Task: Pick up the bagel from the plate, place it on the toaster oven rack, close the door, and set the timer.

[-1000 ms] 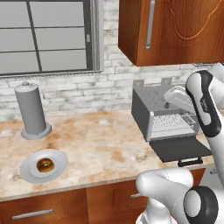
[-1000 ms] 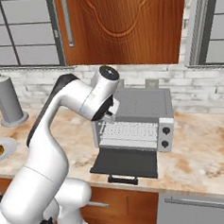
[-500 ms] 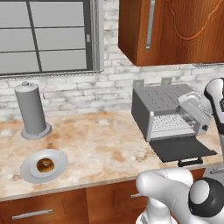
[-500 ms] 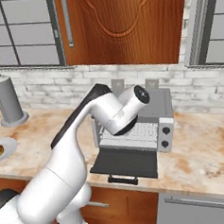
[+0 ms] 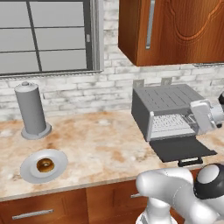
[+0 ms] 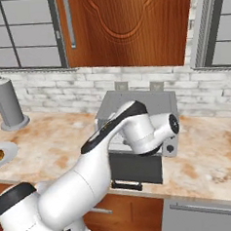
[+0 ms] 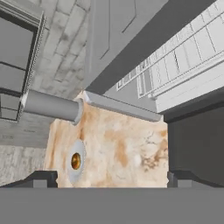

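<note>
At the far left of the counter (image 5: 100,144), the grey canister (image 5: 31,111) stands upright near the brick wall. Just in front of it lies the plate (image 5: 27,169), and the bagel (image 5: 45,165) rests on it, close to its middle; the plate and the canister's base are near each other but apart. To the right, across a bare stretch of marbled counter, sits the toaster oven (image 5: 168,105) with its door (image 5: 181,148) folded down flat toward the counter's front edge, the black handle along its outer edge. Inside the cavity the toaster oven rack (image 5: 168,124) shows as a grid of pale bars.

The arm's hand is at the right side of the oven's mouth, level with the rack and above the lowered door. In the hand view the gripper (image 7: 111,178) has its jaws spread wide with nothing between them: the two dark fingertips (image 7: 43,178) stand far apart at the bottom, and the bagel (image 7: 75,161) lies beyond them, well apart from the hand, on its plate (image 7: 77,148) at the other end of the counter. The rack (image 7: 183,57) fills the upper right of that view.
</note>
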Available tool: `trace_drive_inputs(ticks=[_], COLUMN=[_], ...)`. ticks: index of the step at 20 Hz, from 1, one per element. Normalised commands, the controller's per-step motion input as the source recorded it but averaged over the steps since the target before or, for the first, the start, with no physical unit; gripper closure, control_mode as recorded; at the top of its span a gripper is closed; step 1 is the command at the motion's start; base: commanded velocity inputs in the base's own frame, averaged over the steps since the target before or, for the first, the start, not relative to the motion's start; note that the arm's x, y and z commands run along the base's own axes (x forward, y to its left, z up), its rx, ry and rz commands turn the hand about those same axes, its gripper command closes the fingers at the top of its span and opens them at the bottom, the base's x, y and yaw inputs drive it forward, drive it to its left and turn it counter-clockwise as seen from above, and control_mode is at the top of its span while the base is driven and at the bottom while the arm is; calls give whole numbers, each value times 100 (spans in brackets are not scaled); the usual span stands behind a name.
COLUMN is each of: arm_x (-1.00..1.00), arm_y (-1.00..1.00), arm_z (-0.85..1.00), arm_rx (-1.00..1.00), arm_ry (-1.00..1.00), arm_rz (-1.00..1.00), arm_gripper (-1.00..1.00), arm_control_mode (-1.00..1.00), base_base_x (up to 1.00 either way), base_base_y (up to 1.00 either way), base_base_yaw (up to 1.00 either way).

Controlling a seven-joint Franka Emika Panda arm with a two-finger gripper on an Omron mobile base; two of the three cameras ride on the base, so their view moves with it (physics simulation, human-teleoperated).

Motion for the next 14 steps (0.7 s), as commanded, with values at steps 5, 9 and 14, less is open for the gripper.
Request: trace_drive_inputs(ticks=[5,9,14], arm_x=[32,12,12], arm_y=[-30,-33,-24], arm_z=[-28,-13,-11], arm_rx=[14,24,28], arm_ry=[-4,6,9], arm_rz=[0,0,-3], arm_gripper=[-100,-100,-100], arm_control_mode=[-100,-100,-100], base_base_x=[0,0,0], base_base_y=[0,0,0], base_base_yaw=[0,0,0])
